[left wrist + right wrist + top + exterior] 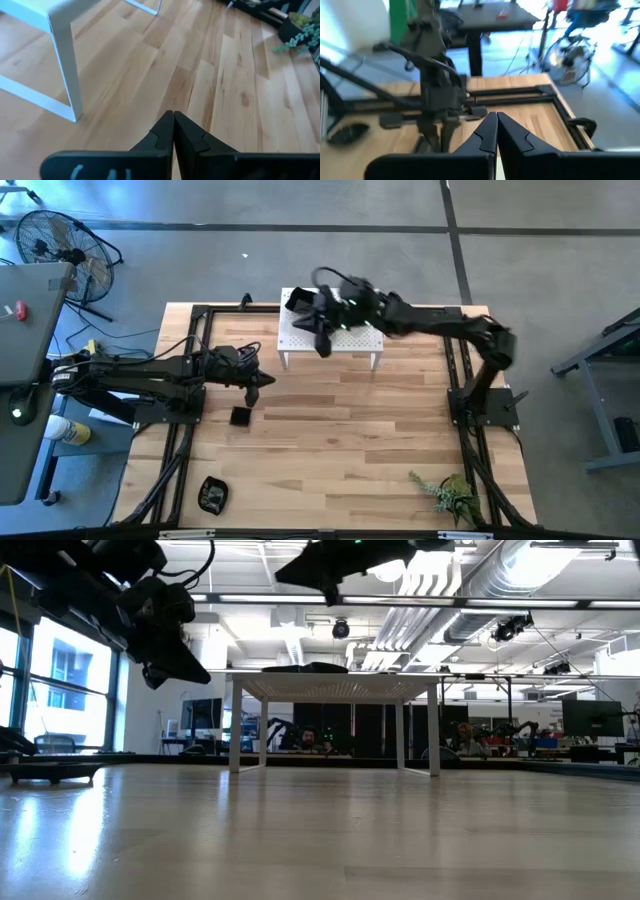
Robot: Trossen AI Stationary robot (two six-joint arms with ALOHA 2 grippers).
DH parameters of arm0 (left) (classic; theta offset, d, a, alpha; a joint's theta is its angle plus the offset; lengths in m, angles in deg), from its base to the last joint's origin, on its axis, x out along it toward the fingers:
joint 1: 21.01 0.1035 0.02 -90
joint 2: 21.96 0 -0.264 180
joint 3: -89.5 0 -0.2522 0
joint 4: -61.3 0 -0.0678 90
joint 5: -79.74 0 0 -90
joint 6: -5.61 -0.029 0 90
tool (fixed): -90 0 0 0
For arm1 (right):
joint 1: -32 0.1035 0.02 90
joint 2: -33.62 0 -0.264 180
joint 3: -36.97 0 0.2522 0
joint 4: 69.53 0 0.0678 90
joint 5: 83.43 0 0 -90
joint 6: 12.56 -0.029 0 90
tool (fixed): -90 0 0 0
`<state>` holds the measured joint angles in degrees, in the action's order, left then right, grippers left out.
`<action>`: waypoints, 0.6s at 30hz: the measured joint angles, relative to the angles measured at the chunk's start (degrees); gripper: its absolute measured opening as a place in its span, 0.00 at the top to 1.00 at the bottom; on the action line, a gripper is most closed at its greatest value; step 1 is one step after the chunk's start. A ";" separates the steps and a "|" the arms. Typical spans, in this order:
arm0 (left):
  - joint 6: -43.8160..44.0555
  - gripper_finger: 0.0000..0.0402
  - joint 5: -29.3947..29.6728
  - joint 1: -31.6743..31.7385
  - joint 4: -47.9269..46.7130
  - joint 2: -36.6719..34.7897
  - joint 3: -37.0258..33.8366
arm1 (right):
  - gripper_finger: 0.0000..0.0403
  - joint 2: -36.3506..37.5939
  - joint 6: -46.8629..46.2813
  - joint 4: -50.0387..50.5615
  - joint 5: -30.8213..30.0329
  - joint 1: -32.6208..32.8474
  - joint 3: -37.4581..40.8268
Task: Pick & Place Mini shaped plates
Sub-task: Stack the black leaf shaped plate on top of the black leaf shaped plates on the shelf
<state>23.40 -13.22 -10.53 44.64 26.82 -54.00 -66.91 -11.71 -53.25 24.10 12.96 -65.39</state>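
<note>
A small square black plate [240, 416] lies flat on the wooden table, just on the near side of my left gripper [268, 381]. That gripper hovers shut above the boards [173, 117], left of the white perforated stand [345, 345]. Another black dish [212, 494] rests near the table's near left corner and shows at the left of the low view [55, 772]. My right gripper [495, 120] is shut with nothing in it, held high over the stand and pointing toward the left arm. A low dark shape [318, 667] lies on the stand's top; from above it shows at the far left corner.
The stand rests on thin white legs [65, 65] at the far middle of the table. Black frame rails [190, 380] run along both sides. A green sprig [450, 495] lies at the near right. The boards between the arms are mostly bare.
</note>
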 joint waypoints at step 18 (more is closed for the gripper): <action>0.03 0.96 -13.90 -15.11 -34.02 1.27 11.43 | 1.00 43.54 -14.74 -7.59 -20.78 1.22 44.80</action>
<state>23.43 -27.12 -25.64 10.62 28.09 -42.57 -23.37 -26.45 -60.84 3.31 14.18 -20.59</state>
